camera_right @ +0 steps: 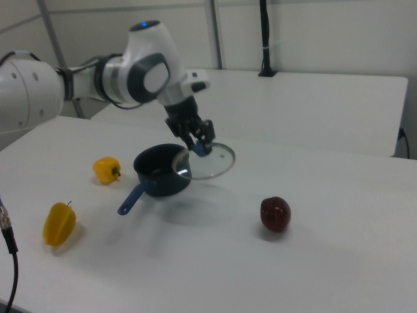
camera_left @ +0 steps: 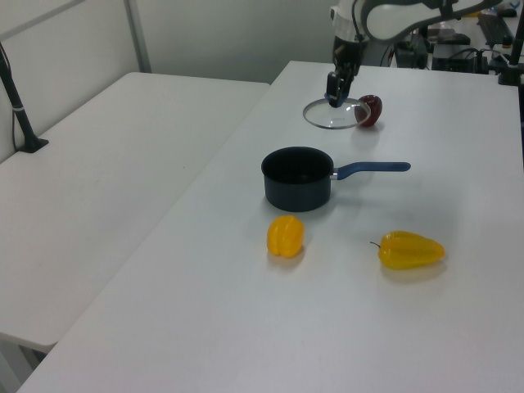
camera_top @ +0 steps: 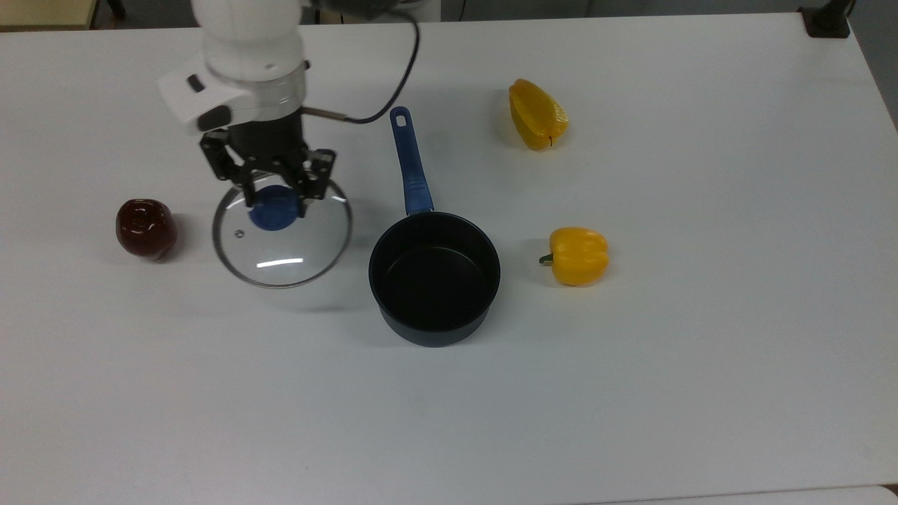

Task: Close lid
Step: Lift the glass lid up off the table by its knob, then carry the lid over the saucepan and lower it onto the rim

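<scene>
The arm (camera_top: 245, 42) is cut off by the top view's upper edge. The tool (camera_top: 275, 203) covers the far part of the lid's blue knob (camera_top: 273, 216). In the right view, the lid (camera_right: 215, 163) overlaps the saucepan's (camera_right: 159, 173) right rim. The surface (camera_top: 631, 386) runs past the top view's lower edge.

Bright even light, soft shadows, lid (camera_top: 282, 235) glare, perhaps slightly soft

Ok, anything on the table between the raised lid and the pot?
No. In the top view, bare table separates the lid, held by the gripper, from the pot.
</scene>
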`<action>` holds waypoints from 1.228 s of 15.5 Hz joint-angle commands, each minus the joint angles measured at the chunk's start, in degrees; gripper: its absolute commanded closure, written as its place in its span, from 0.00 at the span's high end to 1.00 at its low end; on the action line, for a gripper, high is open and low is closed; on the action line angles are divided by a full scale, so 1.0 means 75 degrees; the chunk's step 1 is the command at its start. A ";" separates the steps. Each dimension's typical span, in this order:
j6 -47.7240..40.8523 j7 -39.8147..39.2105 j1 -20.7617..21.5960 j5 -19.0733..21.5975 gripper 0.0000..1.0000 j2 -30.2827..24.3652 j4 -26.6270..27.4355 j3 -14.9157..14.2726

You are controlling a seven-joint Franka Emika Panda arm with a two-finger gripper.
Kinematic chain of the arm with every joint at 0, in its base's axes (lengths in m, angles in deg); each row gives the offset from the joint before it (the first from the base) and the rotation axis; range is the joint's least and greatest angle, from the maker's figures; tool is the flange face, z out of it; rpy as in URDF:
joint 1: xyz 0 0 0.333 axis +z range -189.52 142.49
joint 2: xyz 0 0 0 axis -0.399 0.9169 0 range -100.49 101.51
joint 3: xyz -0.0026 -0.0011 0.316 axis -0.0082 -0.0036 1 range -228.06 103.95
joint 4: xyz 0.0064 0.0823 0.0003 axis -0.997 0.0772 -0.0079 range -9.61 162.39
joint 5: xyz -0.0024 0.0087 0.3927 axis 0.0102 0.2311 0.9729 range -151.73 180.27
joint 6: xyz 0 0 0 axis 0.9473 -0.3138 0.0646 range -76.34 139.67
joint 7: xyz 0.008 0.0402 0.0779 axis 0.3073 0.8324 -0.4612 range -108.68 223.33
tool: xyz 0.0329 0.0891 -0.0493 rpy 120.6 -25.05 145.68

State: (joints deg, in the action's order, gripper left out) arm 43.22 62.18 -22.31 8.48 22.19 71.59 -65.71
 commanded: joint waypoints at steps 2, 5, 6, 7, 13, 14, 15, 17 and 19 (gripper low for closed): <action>-0.0456 -0.0038 0.1185 -0.0586 0.39 0.0016 -0.0403 -0.0040; -0.0339 -0.0271 0.1397 -0.0611 0.39 0.0168 -0.0426 -0.0029; -0.0338 -0.0411 0.1514 -0.0599 0.39 0.0285 -0.0450 -0.0028; -0.0327 -0.0506 0.1585 -0.0588 0.39 0.0321 -0.0450 -0.0028; 0.0458 -0.0506 0.1597 -0.0085 0.39 0.0485 -0.0368 0.0042; 0.0470 -0.0483 0.1597 -0.0060 0.39 0.0520 -0.0345 0.0053; 0.0470 -0.0460 0.1609 -0.0060 0.39 0.0613 -0.0345 0.0054; 0.0482 -0.0471 0.1597 -0.0072 0.39 0.0672 -0.0321 0.0112; 0.0610 -0.0460 0.1609 -0.0084 0.39 0.0731 -0.0310 0.0135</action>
State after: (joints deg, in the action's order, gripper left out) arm 45.77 59.90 -10.55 6.88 27.11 69.36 -64.88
